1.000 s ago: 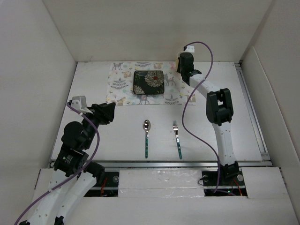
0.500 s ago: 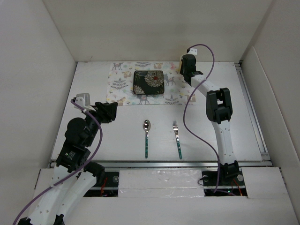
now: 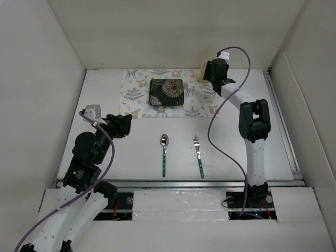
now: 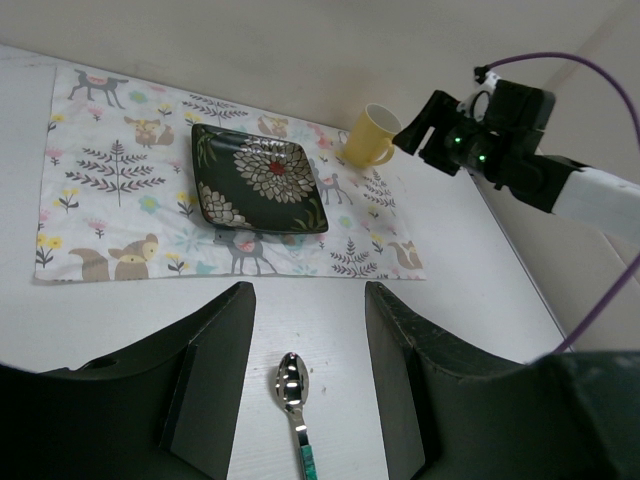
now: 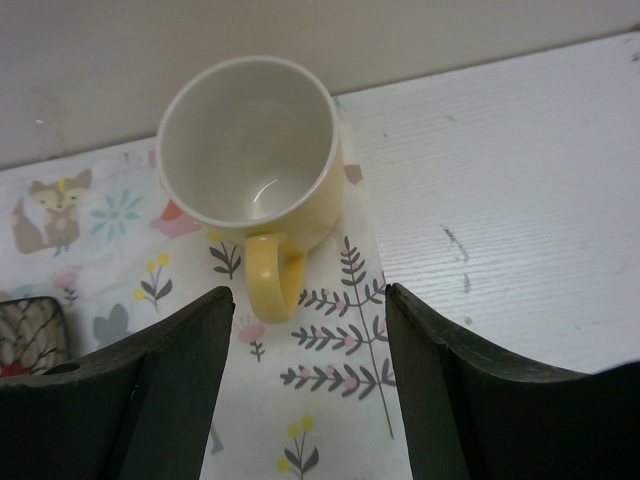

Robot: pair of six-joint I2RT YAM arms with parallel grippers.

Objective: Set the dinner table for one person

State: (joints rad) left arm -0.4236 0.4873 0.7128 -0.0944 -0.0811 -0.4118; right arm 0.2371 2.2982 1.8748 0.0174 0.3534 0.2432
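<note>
White matte dinner table (image 3: 136, 152) bears a placemat (image 3: 135, 94) at its far side, a floral plate (image 3: 166, 92) on it; spoon (image 3: 164, 152) and fork (image 3: 198, 152) lie nearer. Left wrist: the left gripper (image 4: 307, 292) hangs spread, empty, above the spoon. Right wrist: the right gripper (image 5: 307, 290) gapes empty before the yellow mug (image 5: 250, 150) on the placemat's corner; likely rigid, slick and breakable, the mug seems best pinched at the handle facing it.

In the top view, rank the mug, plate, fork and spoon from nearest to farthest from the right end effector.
1. Mug, just beside the right end effector, at the far right corner of the mat.
2. Plate, to its left, on the mat.
3. Fork, on the near side.
4. Spoon, left of the fork.
</note>
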